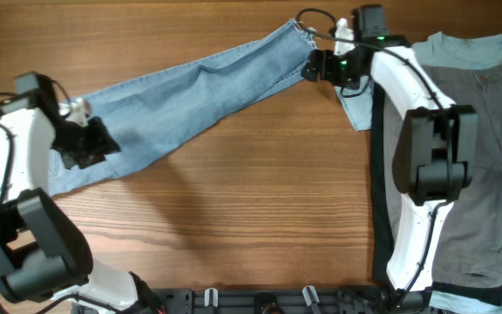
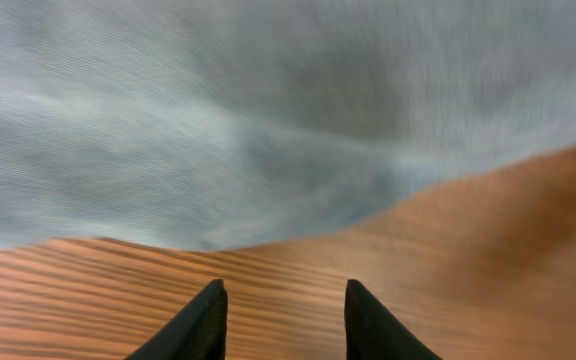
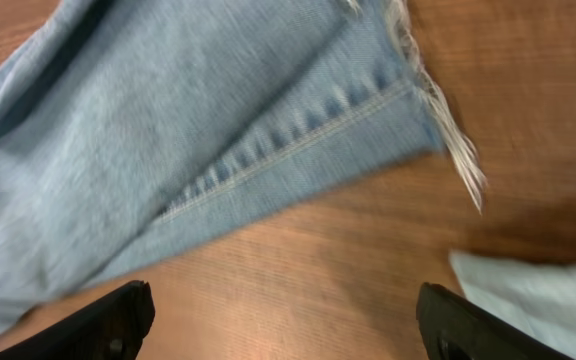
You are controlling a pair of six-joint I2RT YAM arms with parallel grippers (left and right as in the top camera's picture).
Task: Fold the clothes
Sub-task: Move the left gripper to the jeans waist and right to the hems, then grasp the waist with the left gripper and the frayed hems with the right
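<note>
In the left wrist view, the left hand (image 2: 285, 292) sat at the bottom of the frame, released. Its two dark fingers (image 2: 206, 322) stood apart with only the bare wooden surface (image 2: 468, 250) between them. Beyond the fingertips the jeans (image 2: 268, 110) filled the upper part of the frame as a blurred light-blue sheet lying on the wood.

In the right wrist view, the right hand (image 3: 283, 300) was released too, its fingers (image 3: 108, 320) spread wide in the lower corners and holding nothing. Just past them the frayed hem (image 3: 423, 110) of one jeans leg lay flat, a stitched seam running diagonally up to it. A corner of the pale-blue T-shirt (image 3: 538, 285) showed at the lower right, apart from the hem.

From overhead, the jeans ran in a long diagonal from the left edge to the upper middle of the frame. The left hand was at their lower edge on the left, and the right hand was just beside the hem at the top. On the right side the grey trousers (image 1: 486, 174) lay spread over the T-shirt.
</note>
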